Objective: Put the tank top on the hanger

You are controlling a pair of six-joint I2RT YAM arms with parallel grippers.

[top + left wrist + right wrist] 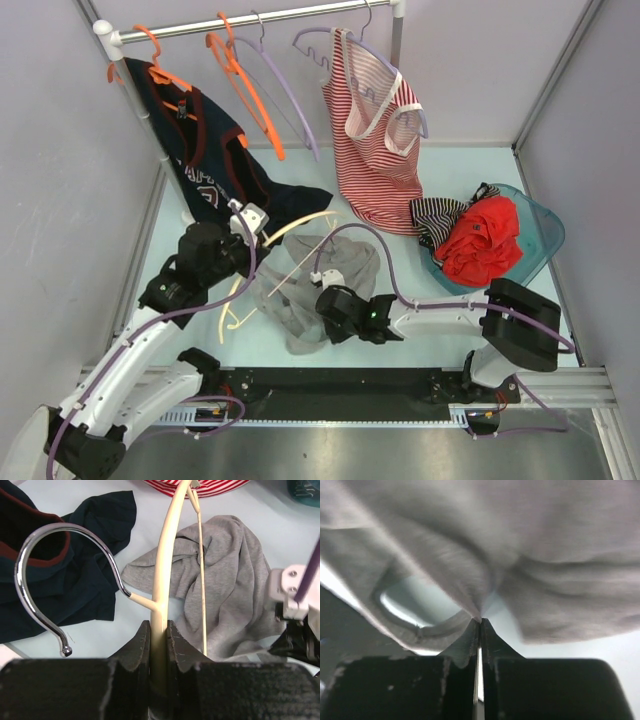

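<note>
Crumpled light grey tank top [295, 310], heaped; cream metal-hooked hanger [163, 575], slanting across it

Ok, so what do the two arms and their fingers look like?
The left arm and right arm have white link shells with black joints and wrist housings. A lilac cable runs along each. The fingers are black, wedge-shaped and scuffed.

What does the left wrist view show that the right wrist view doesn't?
Only left wrist: the slim cream plastic hanger with its metal hook, clamped in the left pincer, plus a navy top. Only right wrist: the right pincer shut on a fabric fold, seen close. Both: the plain light grey tank top.
</note>
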